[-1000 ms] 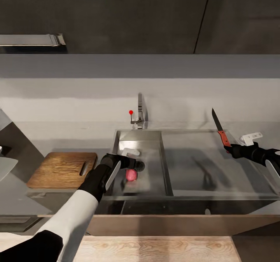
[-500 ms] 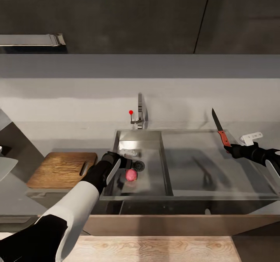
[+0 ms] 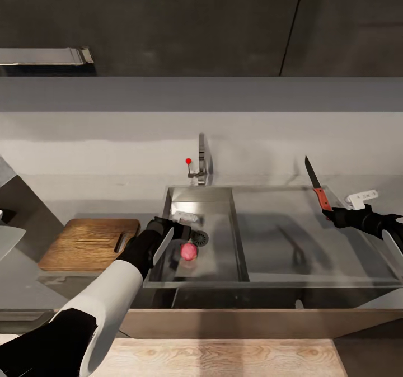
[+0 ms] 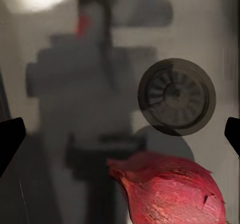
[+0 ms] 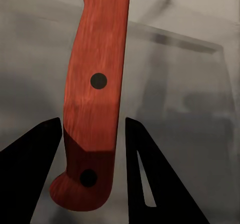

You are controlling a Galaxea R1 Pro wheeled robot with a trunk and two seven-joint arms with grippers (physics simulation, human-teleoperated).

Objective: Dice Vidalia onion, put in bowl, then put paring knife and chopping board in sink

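The left gripper (image 3: 182, 232) had crept back a little, jaws spread wide above the small reddish-purple onion (image 3: 189, 251) in the grey steel sink (image 3: 224, 193). The right gripper (image 3: 329, 213) clenched the red-handled paring knife (image 3: 317, 189). Grabbing looked close.

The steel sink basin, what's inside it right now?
Inside the grey steel sink basin lie the reddish-purple Vidalia onion and the round dark drain. The open left gripper reaches in above them, so the floor under it is covered.
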